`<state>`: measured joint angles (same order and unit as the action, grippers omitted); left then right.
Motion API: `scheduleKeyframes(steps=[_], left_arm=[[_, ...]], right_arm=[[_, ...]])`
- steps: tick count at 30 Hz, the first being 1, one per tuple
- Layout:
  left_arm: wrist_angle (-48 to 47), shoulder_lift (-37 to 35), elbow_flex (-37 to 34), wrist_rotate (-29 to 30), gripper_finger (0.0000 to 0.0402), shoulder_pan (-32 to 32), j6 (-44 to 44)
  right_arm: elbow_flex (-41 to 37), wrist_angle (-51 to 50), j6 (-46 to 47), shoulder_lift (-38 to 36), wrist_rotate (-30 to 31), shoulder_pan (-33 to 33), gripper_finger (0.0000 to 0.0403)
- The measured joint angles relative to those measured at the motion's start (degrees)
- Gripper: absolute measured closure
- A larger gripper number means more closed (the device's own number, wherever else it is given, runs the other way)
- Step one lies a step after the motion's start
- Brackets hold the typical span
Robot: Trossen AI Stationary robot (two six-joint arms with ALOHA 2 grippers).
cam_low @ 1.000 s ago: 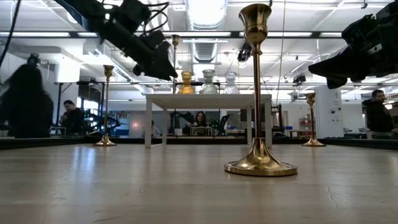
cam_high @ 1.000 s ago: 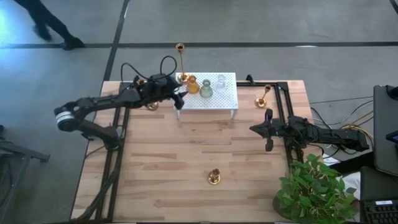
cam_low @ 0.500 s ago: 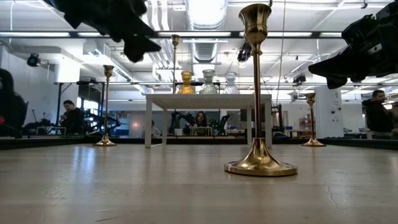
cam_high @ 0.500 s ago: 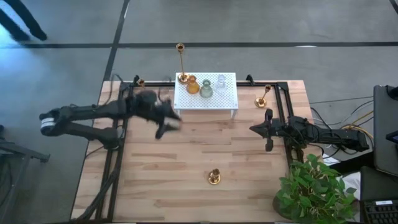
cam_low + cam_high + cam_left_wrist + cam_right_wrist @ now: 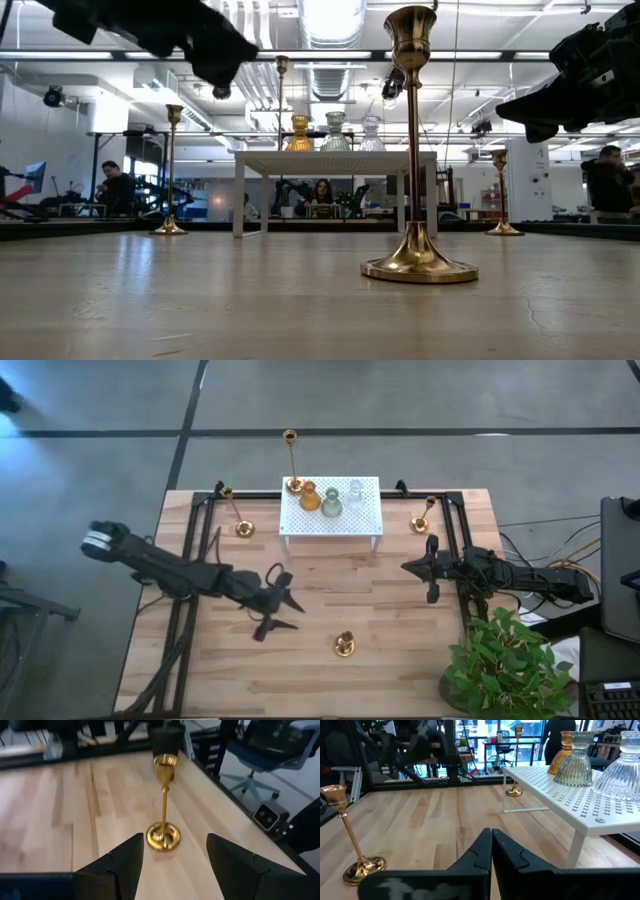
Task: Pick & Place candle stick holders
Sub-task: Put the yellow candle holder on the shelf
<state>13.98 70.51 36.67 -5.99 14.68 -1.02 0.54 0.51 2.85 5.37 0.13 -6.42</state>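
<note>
Meanwhile left claw point(image 5: 174, 865) gapes before a slim brass candlestick point(image 5: 163, 805); right claw point(image 5: 491, 851) pinched together.

The table point(image 5: 400, 630) is pale wood in planks with a smooth, faintly sheened surface, and the brass stick point(image 5: 164, 805) standing toward its 6 o'clock edge is polished, glossy yellow metal. Toward 12 o'clock the rack point(image 5: 355, 518) is matt white perforated metal, carrying ribbed glass holders: an amber one point(image 5: 562, 753), a grey-green one point(image 5: 574, 760) and a clear one point(image 5: 624, 770). The left gripper point(image 5: 174, 857) and right gripper point(image 5: 491, 851) have matt black fingers.
</note>
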Motion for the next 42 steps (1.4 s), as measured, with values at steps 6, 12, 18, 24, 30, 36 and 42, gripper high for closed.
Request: scheduleKeyframes(steps=[6, 12, 18, 24, 30, 36, 42], left_arm=[[1.42, 1.05, 0.06, -0.24, 0.0180, -0.03, 0.69], [1.56, -2.20, 0.04, 3.81, 0.0181, -0.45, -0.02], [1.43, -4.38, -0.06, 5.23, 0.0182, -1.22, -0.39], [0.86, -6.02, -0.07, 7.66, 0.0184, -1.25, 0.72], [-4.27, -8.49, -0.07, 12.51, 0.0184, -1.38, 0.66], [-7.80, -14.55, -0.09, 20.41, 0.0184, -1.44, 0.98], [-9.65, -22.59, -0.09, 27.65, 0.0184, -1.48, 2.19]], right_arm=[[0.00, 0.00, -0.02, 0.00, 0.02, 0.00, 0.0394], [0.00, -0.01, 0.05, 0.02, -0.01, 0.01, 0.0394], [0.00, -0.02, -0.02, 0.02, -0.01, 0.02, 0.0394], [0.00, -0.02, 0.01, 0.00, 0.02, 0.02, 0.0394], [0.00, -0.02, 0.02, 0.00, 0.02, 0.02, 0.0394], [0.00, 0.69, -2.15, 0.00, 1.89, 0.02, 0.0394], [0.00, 9.83, 4.36, 0.00, 3.67, 0.04, 0.0394]])
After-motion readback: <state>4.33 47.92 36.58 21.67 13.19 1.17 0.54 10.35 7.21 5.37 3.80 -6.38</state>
